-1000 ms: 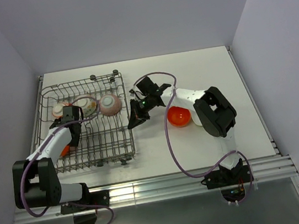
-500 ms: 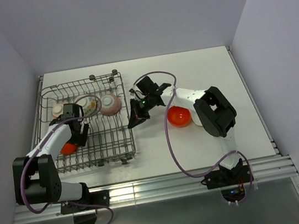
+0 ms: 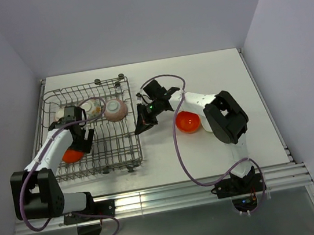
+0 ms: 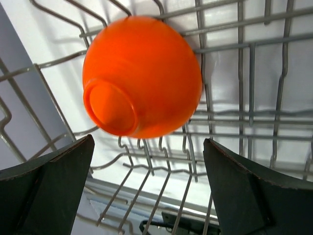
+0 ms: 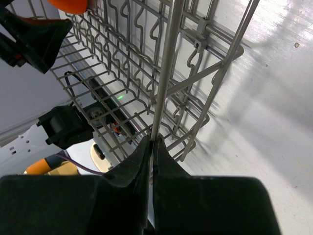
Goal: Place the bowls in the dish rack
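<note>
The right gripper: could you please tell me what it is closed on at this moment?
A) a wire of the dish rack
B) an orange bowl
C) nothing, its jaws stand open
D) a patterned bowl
A: in the right wrist view the right gripper has its fingers pinched shut on a thin wire of the dish rack, with no bowl between them.

Top camera high, near side, looking down — wrist cameras close; all share dish rack.
</note>
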Tool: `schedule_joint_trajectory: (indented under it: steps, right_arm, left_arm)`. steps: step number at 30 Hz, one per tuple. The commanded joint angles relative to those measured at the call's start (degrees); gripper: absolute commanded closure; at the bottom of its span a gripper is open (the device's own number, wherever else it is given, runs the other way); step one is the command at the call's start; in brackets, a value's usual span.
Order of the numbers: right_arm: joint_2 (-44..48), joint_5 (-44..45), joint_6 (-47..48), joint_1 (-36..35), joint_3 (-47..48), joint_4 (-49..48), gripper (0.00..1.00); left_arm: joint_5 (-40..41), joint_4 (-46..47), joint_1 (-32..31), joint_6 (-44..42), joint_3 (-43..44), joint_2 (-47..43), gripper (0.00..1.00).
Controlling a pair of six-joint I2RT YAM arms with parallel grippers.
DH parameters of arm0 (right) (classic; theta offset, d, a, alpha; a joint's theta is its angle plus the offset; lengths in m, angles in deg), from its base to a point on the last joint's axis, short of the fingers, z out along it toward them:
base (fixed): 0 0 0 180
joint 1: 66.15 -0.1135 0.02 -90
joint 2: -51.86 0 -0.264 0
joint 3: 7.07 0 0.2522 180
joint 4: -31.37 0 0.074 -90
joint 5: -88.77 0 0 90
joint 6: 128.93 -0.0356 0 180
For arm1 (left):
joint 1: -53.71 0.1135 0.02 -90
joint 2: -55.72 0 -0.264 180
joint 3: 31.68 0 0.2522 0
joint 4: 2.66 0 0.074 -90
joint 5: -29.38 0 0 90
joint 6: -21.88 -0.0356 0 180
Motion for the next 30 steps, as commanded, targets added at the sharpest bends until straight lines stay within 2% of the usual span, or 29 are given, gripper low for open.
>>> schedule_joint_trajectory:
  steps: [1,4,11,13,14,17,20,24,26,30]
  right_arm:
    - [0.2,1.3,4.6,-0.1,1.9,1.8,0.97]
    - [0.2,1.5,4.5,-0.1,2.0,1.9,0.87]
    - [2.5,3.4,4.4,0.1,1.3,2.7,0.32]
    - [3.0,4.2,4.8,0.5,1.3,3.4,0.25]
    - [3.6,4.5,4.8,0.6,1.2,3.7,0.17]
    - [5.4,5.3,6.2,1.8,0.7,5.5,0.11]
    - [7.5,5.3,11.4,3.9,1.9,10.5,0.1]
    - [10.1,7.4,27.7,6.9,8.2,22.7,0.09]
    - [12.4,9.2,31.9,9.0,10.3,26.8,0.07]
    - [12.5,13.4,45.5,15.8,15.4,35.2,0.07]
  left_arm:
    - [0.2,-3.6,-0.4,0.7,2.8,-3.2,0.0]
    - [-1.0,-5.1,-0.4,1.3,5.1,-4.4,0.0]
    - [-7.5,-8.7,-0.3,1.4,15.9,-6.3,0.0]
    - [-8.7,-9.2,-0.4,1.4,19.5,-6.0,0.0]
    - [-8.9,-9.6,-0.4,1.3,21.3,-5.8,0.01]
    - [-10.4,-10.5,-0.4,1.8,23.7,-4.5,0.0]
    - [-15.7,-10.7,-0.4,1.4,25.8,-4.6,0.01]
    - [-23.8,-11.3,-0.4,-0.4,28.4,-5.7,0.01]
    - [-27.4,-12.1,-0.4,-1.0,29.2,-5.9,0.01]
    - [-38.0,-12.3,-0.4,-1.5,29.7,-7.6,0.01]
